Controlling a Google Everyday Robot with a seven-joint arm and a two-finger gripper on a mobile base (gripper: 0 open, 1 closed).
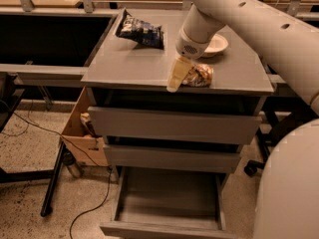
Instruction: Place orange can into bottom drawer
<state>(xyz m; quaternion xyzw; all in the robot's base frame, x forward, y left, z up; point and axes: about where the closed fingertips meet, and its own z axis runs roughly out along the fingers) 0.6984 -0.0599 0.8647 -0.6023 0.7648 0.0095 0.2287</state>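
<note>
The orange can [200,76], crinkled gold-brown, lies on its side on the grey cabinet top [129,63] near the front edge, right of centre. My gripper [179,76] hangs from the white arm and is down at the can's left end, touching or nearly touching it. The bottom drawer [169,198] is pulled out under the two shut drawers, and its grey tray has nothing in it.
A dark blue chip bag [139,31] lies at the back left of the top. A white bowl [215,45] sits behind the can, partly hidden by the arm. A cardboard box [82,133] and cables are on the floor at left. My white base [289,183] fills the lower right.
</note>
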